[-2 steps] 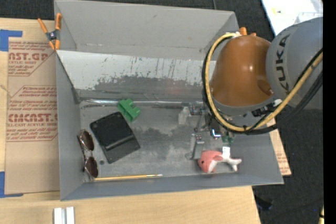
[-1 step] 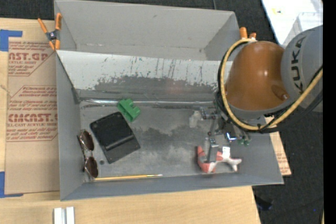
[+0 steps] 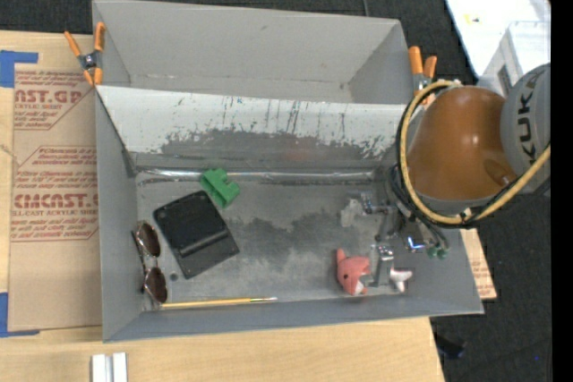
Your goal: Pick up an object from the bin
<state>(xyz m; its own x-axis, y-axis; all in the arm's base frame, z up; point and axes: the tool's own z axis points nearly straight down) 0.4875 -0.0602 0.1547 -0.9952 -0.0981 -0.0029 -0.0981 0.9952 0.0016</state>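
1. Pale wood bench [image 3: 269, 353] along the near side. A grey metal bin [image 3: 251, 58] sits on it, its floor scuffed and mostly bare.
2. Likely target: a small pink thing [image 3: 351, 270], rounded and lumpy, on the bin floor by the near wall at the right-hand end. It stands clear of any heap.
3. Its shape is compact. My guess is that the long axis runs from the far side toward the near wall, with a paler tip at the near end. This is not certain.
4. The gripper [image 3: 385, 257] is just beside the pink thing, on its right and a touch farther back, low over the floor. Open or closed: cannot tell. Nothing seen held.
5. Judgement: the coming move turns on a short shift leftward onto the pink thing.
6. A small white piece [image 3: 400, 279] lies right of the pink thing, under the gripper. Snag risk.
7. Well left of the pink thing:
   - a black box [image 3: 195, 233]
   - a green block [image 3: 219, 188] beyond it
   - sunglasses [image 3: 149, 262] farthest left
   - a thin stick [image 3: 219, 302] along the near wall
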